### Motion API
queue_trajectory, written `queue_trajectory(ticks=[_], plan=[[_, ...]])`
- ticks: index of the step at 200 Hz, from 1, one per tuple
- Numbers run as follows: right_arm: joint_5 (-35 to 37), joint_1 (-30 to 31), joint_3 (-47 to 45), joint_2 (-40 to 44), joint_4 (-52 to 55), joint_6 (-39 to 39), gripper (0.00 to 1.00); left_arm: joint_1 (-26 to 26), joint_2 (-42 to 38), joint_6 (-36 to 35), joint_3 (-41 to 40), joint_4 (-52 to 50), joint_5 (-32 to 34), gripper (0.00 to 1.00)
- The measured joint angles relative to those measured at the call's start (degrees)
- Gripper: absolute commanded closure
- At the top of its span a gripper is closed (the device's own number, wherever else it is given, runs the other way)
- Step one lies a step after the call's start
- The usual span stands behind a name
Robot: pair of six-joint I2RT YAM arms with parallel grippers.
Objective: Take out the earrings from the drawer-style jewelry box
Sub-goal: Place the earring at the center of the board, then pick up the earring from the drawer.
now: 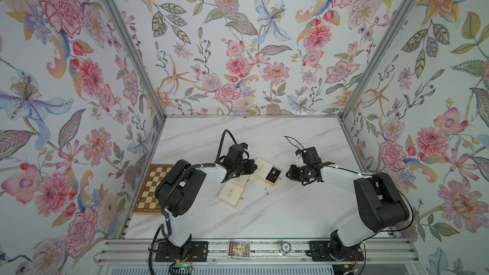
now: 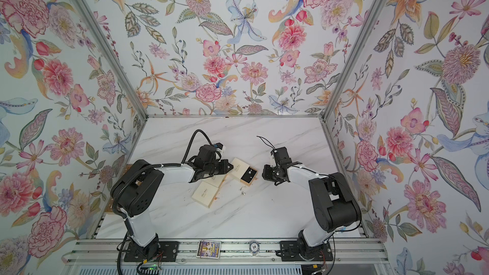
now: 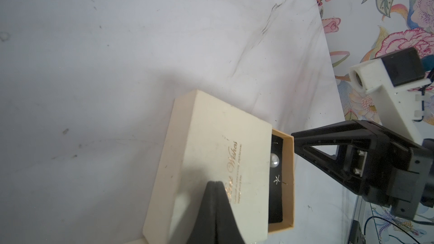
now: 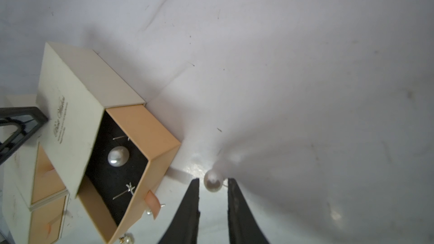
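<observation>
Marble tabletop (image 1: 264,133), floral walls (image 1: 238,48). Left gripper (image 3: 215,183) was pinched closed, tips on cream jewelry box (image 3: 211,137) sleeve. Drawer (image 4: 150,132) stood part-open; pearl earring (image 4: 118,156) and star stud (image 4: 129,187) lay on black lining. Right gripper (image 4: 213,179) was narrowly parted; loose pearl (image 4: 211,183) lay on table between tips, untouched, near drawer.

A chessboard (image 1: 146,194) lies at my worktop's (image 1: 264,215) left edge; a card pack (image 1: 239,249) and a chip (image 1: 286,247) sit apart on the front rail (image 1: 264,257).
</observation>
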State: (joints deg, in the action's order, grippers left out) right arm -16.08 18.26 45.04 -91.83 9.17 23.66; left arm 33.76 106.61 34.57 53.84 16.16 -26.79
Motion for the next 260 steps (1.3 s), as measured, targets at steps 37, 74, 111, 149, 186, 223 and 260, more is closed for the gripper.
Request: queue_trajectory(ticks=[37, 74, 111, 149, 186, 223, 260], plan=[[0.68, 1.99, 1.88, 1.18, 1.25, -1.86, 0.76, 0.0, 0.0, 0.0, 0.0, 0.0, 0.0, 1.0], [3.89, 7.69, 8.44, 1.6, 3.91, -3.52, 0.75, 0.0, 0.0, 0.02, 0.0, 0.0, 0.0, 1.0], [7.82, 12.0, 14.82, -1.95, 6.27, -3.41, 0.74, -0.04, -0.07, 0.0, -0.11, 0.04, 0.0, 1.0], [10.1, 13.14, 16.26, -6.4, 8.83, -2.62, 0.74, -0.04, -0.44, 0.0, -0.42, -0.2, 0.02, 1.0], [11.3, 15.17, 17.25, -7.78, 10.99, -2.38, 0.75, -0.07, -0.55, 0.0, -0.48, -0.33, 0.02, 1.0], [12.13, 15.52, 17.59, -7.89, 11.26, -2.36, 0.75, -0.11, -0.55, 0.0, -0.48, -0.33, 0.02, 1.0], [12.7, 15.52, 17.59, -8.04, 11.28, -2.36, 0.75, -0.11, -0.55, 0.0, -0.48, -0.33, 0.0, 1.0]])
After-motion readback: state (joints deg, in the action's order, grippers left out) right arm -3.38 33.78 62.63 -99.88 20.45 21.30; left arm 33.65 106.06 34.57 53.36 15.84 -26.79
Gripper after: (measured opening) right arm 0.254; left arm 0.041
